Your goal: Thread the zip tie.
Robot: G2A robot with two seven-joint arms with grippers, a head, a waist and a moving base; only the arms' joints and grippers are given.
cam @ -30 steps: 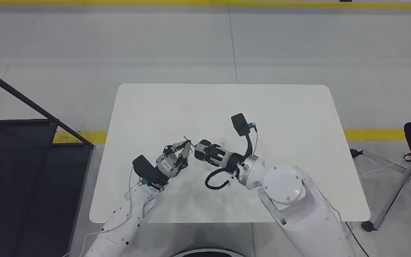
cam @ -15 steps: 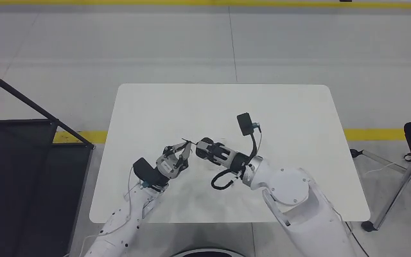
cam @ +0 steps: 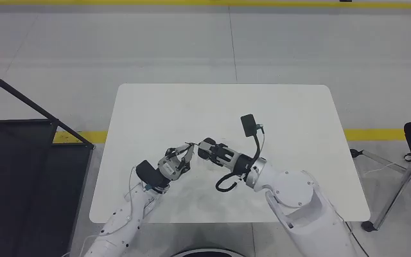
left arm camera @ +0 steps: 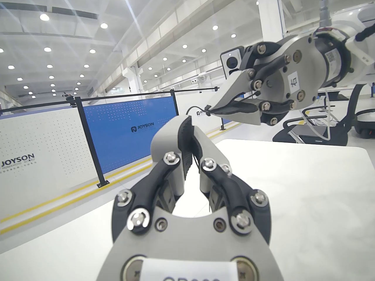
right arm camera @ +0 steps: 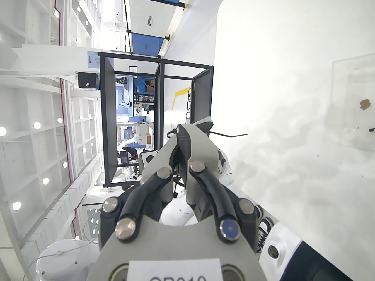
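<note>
A thin black zip tie (cam: 192,144) hangs between my two grippers above the front middle of the white table (cam: 289,128). My left gripper (cam: 186,151) is shut on its strap, which shows as a dark strip between the pads (left arm camera: 191,159). My right gripper (cam: 201,147) faces it tip to tip and is shut on the zip tie's head end (left arm camera: 208,111). From that head a short curl of strap (left arm camera: 193,108) bends toward the left gripper (left arm camera: 189,124). Past my right gripper (right arm camera: 179,131), a straight length of strap (right arm camera: 231,135) sticks out over the table.
A black-framed barrier (cam: 32,160) stands off the table's left side. Open tabletop (right arm camera: 293,45) lies around both grippers, with a faint clear sheet and a small brown speck (right arm camera: 364,104) on it. The table's front edge (cam: 212,221) is near the arms.
Both grippers have barely moved while staying tip to tip. Each still holds the zip tie.
</note>
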